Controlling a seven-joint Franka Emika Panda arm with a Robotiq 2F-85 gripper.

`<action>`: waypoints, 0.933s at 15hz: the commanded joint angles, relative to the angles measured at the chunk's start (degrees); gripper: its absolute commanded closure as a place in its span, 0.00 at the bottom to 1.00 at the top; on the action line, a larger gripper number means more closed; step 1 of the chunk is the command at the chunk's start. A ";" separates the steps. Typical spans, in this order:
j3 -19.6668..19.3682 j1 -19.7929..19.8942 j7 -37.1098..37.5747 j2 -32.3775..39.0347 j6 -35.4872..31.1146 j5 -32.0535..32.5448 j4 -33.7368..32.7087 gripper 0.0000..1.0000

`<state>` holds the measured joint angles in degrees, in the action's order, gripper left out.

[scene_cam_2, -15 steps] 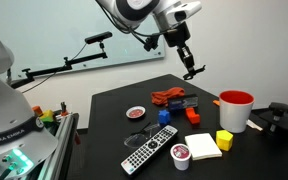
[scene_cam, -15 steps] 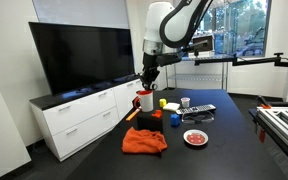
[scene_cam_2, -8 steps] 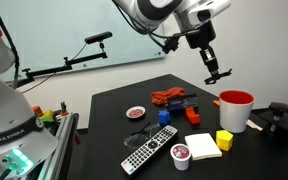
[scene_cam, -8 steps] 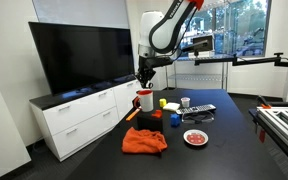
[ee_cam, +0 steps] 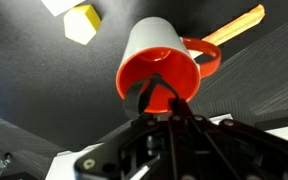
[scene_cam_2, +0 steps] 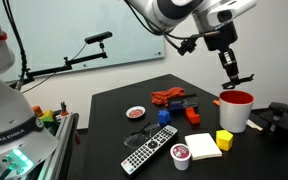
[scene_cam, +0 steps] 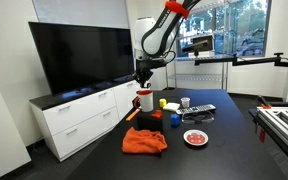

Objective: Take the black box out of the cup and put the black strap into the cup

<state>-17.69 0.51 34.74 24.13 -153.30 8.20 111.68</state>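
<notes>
Wrist view, left to right: yellow block [ee_cam: 80,24] at upper left, red cup [ee_cam: 160,72] at centre with a dark strap-like piece [ee_cam: 143,96] hanging across its mouth, wooden stick [ee_cam: 234,24] at upper right. Jaws at bottom centre just above the rim; clenched. Black box visible beside the cup in exterior view 1. In both exterior views, gripper [scene_cam_2: 240,79] poised right over the cup [scene_cam_2: 235,110] [scene_cam: 144,100] on the black bench [scene_cam_2: 104,120].

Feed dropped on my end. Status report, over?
Gripper above red cup; jaws shut. Dark object hanging from gripper, above cup. Yellow block beside cup, approach clear.
</notes>
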 commanded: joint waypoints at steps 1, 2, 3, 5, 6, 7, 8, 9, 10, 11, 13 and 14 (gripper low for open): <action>-0.54 -0.09 1.85 1.74 2.82 -1.20 -3.93 1.00; -0.46 -0.02 2.22 2.11 3.04 -1.31 -4.35 1.00; -0.43 0.00 2.59 2.46 3.38 -1.33 -4.79 1.00; -0.38 -0.02 3.32 3.07 3.61 -1.41 -5.61 1.00; -0.30 0.02 3.52 3.38 3.61 -1.50 -5.88 1.00; -0.27 0.02 3.77 3.56 3.73 -1.52 -6.11 1.00; -0.19 0.04 3.93 3.68 3.94 -1.55 -6.34 1.00; -0.22 -0.03 4.16 3.79 4.18 -1.41 -6.50 1.00; -0.16 -0.05 3.97 3.76 4.41 -1.20 -6.53 0.74; -0.10 -0.08 3.87 3.64 4.33 -1.11 -6.35 0.73; 0.04 -0.08 3.88 3.58 4.53 -1.24 -6.40 0.60; 0.19 0.01 3.72 3.52 4.65 -1.38 -6.43 0.52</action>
<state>-17.76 0.37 38.41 27.79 -150.31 8.02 107.00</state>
